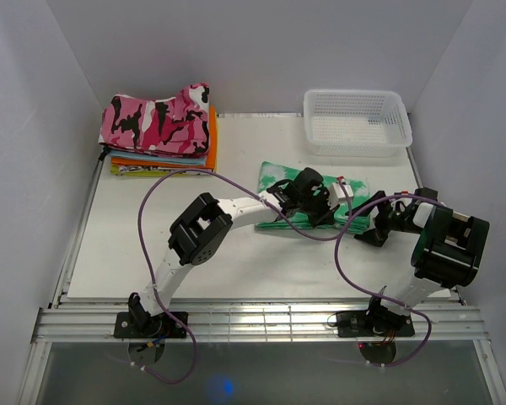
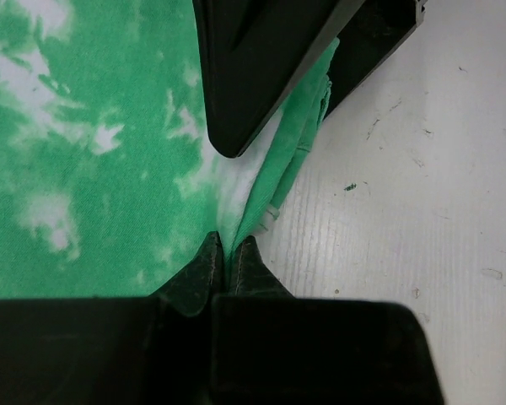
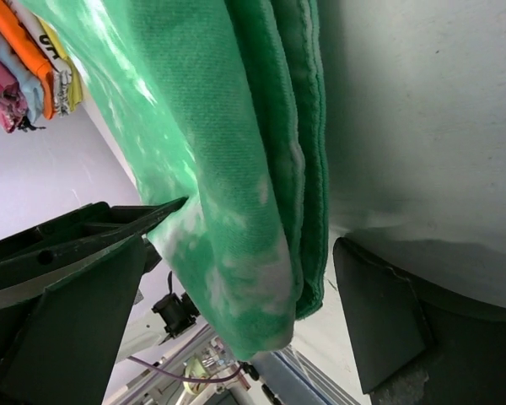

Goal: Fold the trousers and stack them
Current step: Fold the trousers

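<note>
Late in folding step, with trousers (image 1: pixel 278 181) already doubled into compact bundle, lying on table (image 1: pixel 236 253) right of centre, well apart from pink camouflage stack (image 1: pixel 156 126) at far left. Clenched at bundle's edge with left gripper (image 2: pixel 229 251), tips together, seemingly nipping thin raised fold. Straddling layered end with right gripper (image 3: pixel 261 224), fingers spread, grasping nothing. Next, by judgement: close right on all layers, let go with left and move it away, keeping folds from slipping
</note>
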`<state>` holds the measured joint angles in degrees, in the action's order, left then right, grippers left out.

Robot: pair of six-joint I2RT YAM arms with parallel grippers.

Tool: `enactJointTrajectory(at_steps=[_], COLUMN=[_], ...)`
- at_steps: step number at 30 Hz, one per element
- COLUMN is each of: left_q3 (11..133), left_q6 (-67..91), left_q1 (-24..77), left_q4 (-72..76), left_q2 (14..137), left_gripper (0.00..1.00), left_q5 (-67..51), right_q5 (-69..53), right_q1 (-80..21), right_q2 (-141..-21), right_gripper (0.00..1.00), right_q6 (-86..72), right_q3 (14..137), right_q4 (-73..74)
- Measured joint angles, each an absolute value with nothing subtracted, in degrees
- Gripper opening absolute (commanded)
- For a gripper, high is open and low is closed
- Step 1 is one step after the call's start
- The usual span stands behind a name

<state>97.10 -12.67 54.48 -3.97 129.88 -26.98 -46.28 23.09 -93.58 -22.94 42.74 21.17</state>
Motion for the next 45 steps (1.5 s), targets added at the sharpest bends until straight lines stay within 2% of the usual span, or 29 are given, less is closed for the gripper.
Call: enactJointTrajectory(at_steps=[3, 6, 9, 10, 11, 12, 13, 14, 16, 21, 25, 29, 31, 36, 45], left_q3=[97.14, 97.14, 97.14, 97.14, 97.14, 97.14, 97.14, 97.14, 97.08, 92.20, 82.15, 74.61, 71.16, 63.90, 58.54], left_q6=[-11.81, -11.18, -10.52, -10.39, -10.24, -9.98, -10.02, -9.63, -7.64, 2.74, 13.15, 17.39, 18.50, 22.48, 33.98], left_q1=[54.39, 54.24, 54.15, 54.13, 54.11, 54.11, 54.11, 54.02, 53.52, 48.84, 37.08, 23.86, 20.58, 21.15, 21.65], left_q4=[-4.05, -4.12, -4.25, -4.40, -4.56, -4.82, -5.10, -5.43, -5.87, -8.54, -12.95, -18.37, -20.25, -21.34, -14.15], left_q2=[129.88, 129.88, 129.88, 129.88, 129.88, 129.88, 129.88, 129.88, 129.73, 125.14, 114.43, 103.70, 99.55, 97.43, 104.47], left_gripper=[0.00, 0.00, 0.00, 0.00, 0.18, 0.31, 0.41, 0.53, 0.58, 0.62, 0.64, 0.66, 0.66, 0.67, 0.71], left_q5=[-27.22, -27.51, -27.55, -27.53, -27.51, -27.46, -27.31, -27.35, -27.97, -32.12, -35.00, -34.28, -33.93, -34.63, -36.97], right_q5=[-46.72, -46.24, -45.82, -45.80, -45.95, -46.35, -46.39, -46.17, -45.60, -45.45, -45.32, -44.93, -44.31, -41.45, -37.19], right_q1=[23.07, 23.07, 22.94, 22.79, 22.63, 22.44, 22.35, 22.11, 22.02, 22.00, 22.00, 21.98, 21.85, 20.75, 18.65], right_q2=[-94.17, -95.13, -95.79, -96.05, -96.25, -96.38, -96.38, -96.38, -96.40, -96.62, -96.68, -96.62, -96.18, -93.01, -88.31], right_gripper=[0.83, 0.75, 0.51, 0.36, 0.26, 0.20, 0.11, 0.08, 0.08, 0.08, 0.08, 0.08, 0.08, 0.08, 0.08], right_q6=[-24.03, -24.71, -25.08, -25.23, -25.47, -25.87, -25.96, -26.02, -26.02, -25.50, -24.64, -23.38, -22.65, -21.34, -21.45], right_q3=[42.61, 42.63, 42.63, 42.63, 42.63, 42.61, 42.59, 42.57, 42.54, 42.59, 42.65, 42.63, 42.57, 41.10, 37.95], right_q4=[19.97, 19.09, 18.20, 17.78, 17.56, 17.41, 17.32, 17.34, 17.32, 17.30, 17.43, 17.63, 17.87, 17.96, 17.28])
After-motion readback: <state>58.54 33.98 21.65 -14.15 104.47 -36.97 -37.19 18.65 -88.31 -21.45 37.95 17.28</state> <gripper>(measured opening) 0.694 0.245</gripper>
